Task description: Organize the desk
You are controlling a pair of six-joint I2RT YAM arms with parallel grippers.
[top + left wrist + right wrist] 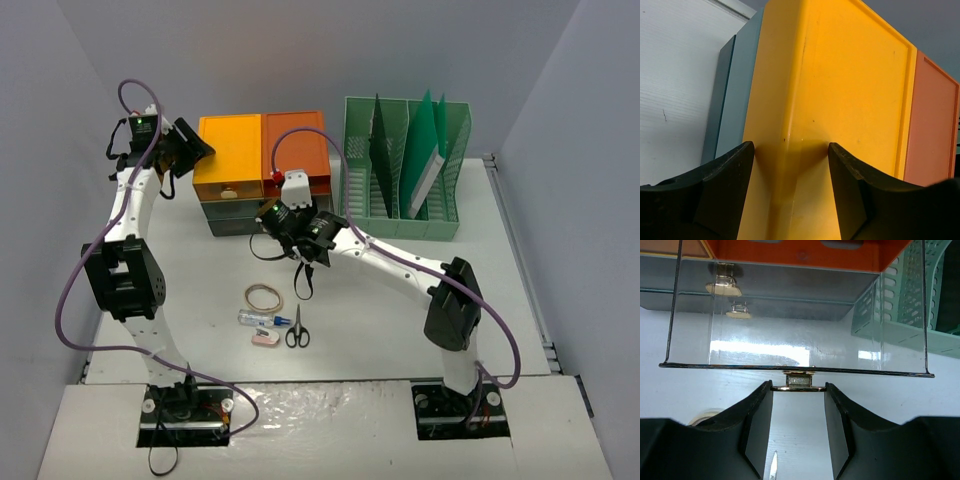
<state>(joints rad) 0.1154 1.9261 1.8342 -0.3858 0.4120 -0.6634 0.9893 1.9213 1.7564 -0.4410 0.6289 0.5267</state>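
Poster: your right gripper (798,390) has its fingers pressed onto both ends of the gold handle (798,382) of the clear drawer (795,340), which sticks out from under the orange-topped drawer unit (300,155) — looks empty to me. The loose stuff sits on the desk (400,320) on the near side of that drawer, toward your bases: roll of tape, little tube (262,318), scissors (297,330).

Reply: yep, and the scissors lie lengthwise, blades pointing at the drawer, while the tube lies crosswise. Your right arm is way nearer. The left gripper (790,147) is spread wide over the yellow corner of the unit, well apart from all that. The green file rack (405,215) holds a few upright folders — I'd guess you drop the small bits in the drawer.
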